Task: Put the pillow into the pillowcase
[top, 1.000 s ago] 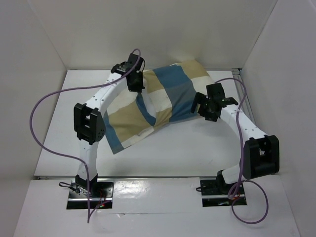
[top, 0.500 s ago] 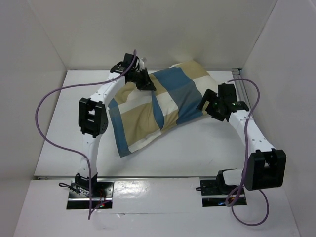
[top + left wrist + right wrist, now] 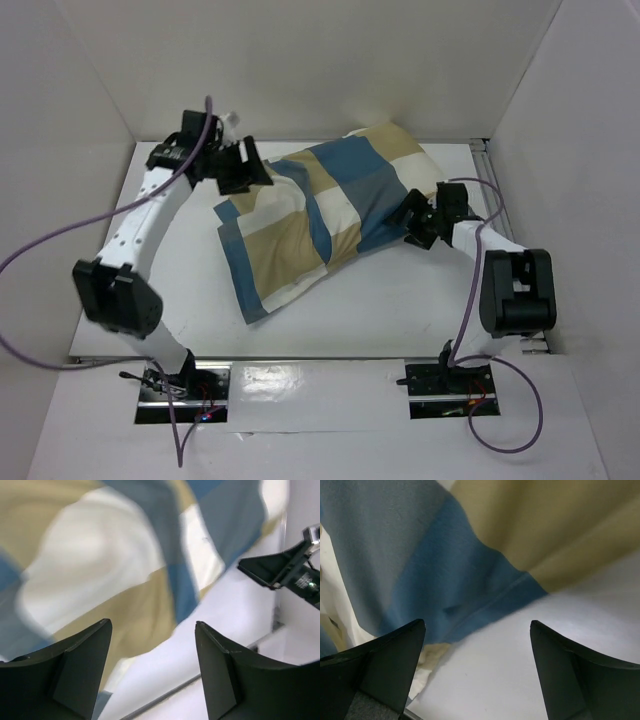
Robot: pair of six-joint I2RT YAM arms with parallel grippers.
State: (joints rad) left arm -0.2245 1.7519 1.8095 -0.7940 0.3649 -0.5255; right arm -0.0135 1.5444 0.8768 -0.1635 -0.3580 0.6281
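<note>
The checked pillowcase (image 3: 320,215) lies slantwise on the white table (image 3: 380,300), its flat end nearest and its plump end at the far right. The pillow itself cannot be seen. At the case's right edge, the right gripper (image 3: 418,222) has its jaws spread wide and empty, just beside the cloth. Farther back, the left gripper (image 3: 252,172) gapes wide at the case's far-left corner, grasping nothing.

Blocked across the middle of the counter (image 3: 380,310) by the pillowcase (image 3: 320,215), slanted from far right to near left. Open along the near strip in front of it and on the bare patch left of its lower corner. Hemmed by walls (image 3: 80,150) left, far and right. Crowded at the cloth's far-left end by the left claw (image 3: 255,172), at its right edge by the right claw (image 3: 413,226), both spread wide.
</note>
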